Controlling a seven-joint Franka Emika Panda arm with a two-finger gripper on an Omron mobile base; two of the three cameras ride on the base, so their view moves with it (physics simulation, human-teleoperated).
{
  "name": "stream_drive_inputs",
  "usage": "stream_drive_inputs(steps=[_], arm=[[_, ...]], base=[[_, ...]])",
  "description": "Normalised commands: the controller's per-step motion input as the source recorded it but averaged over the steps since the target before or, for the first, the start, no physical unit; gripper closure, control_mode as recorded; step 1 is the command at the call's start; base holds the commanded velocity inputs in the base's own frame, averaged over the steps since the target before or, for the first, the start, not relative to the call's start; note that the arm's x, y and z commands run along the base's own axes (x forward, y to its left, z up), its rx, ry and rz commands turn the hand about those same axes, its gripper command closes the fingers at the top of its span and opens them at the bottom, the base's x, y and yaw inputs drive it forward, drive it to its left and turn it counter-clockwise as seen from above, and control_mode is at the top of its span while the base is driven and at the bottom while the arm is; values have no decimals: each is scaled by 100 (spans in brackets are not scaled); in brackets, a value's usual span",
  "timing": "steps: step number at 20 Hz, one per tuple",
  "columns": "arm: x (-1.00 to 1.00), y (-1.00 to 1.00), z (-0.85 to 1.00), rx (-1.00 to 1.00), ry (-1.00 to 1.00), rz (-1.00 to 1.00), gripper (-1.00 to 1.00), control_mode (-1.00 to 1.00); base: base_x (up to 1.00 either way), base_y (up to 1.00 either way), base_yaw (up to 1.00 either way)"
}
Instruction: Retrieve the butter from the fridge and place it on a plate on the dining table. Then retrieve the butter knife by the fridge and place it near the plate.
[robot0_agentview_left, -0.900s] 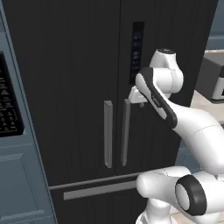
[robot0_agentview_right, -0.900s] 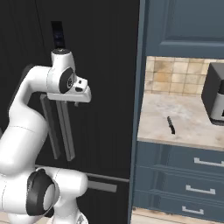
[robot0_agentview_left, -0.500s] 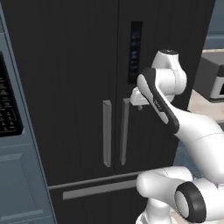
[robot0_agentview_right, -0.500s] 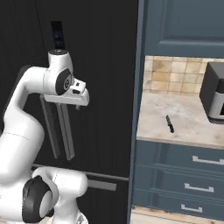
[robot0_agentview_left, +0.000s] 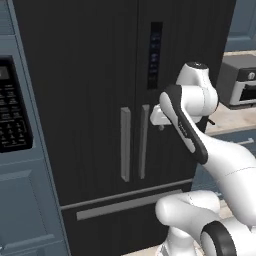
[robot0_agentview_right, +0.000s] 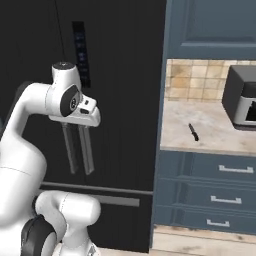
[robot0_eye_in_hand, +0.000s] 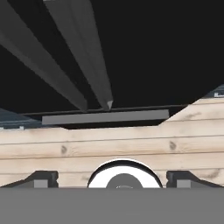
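Fridge (robot0_agentview_left: 90, 100) doors stand shut across the middle of the left base picture, black and tall, with the two grey bar handles (robot0_agentview_left: 134, 142) hanging side by side at centre. The gripper (robot0_agentview_left: 159, 116) sits right beside the right-hand bar, near its upper end. In the hand picture both dark finger tips (robot0_eye_in_hand: 41, 178) sit far apart in the bottom corners with nothing between them, so the jaws are released and hold nothing; both bars run down from the upper left of that picture, ahead of the jaws rather than inside them.

The butter is presumably behind these doors, as they are shut. The butter knife (robot0_agentview_right: 193, 132) lies flat on the pale tabletop at centre right of the right base picture, well apart from the dark appliance (robot0_agentview_right: 242, 97) in the upper right.

The handle is a stiff, smooth bar, so it should take a firm pinch across its width, best taken near the middle of its length for leverage; the door probably swings heavily. Butter is likely soft and slippery: grip it gently across its short sides. The knife looks thin and light, lying low on the stone, so the tips would need to come down astride its handle, though its handle end is hard to tell from here.
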Motion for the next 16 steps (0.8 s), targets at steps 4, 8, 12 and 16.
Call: stream_drive_inputs(steps=[4,8,12,16], arm=[[0,0,0,0,0,0,-100,100],[0,0,0,0,0,0,-100,100],[0,0,0,0,0,0,-100,100],[0,0,0,0,0,0,-100,100]], base=[[24,67,0],[0,8,0],[-7,-11,0],[-20,-16,0]])
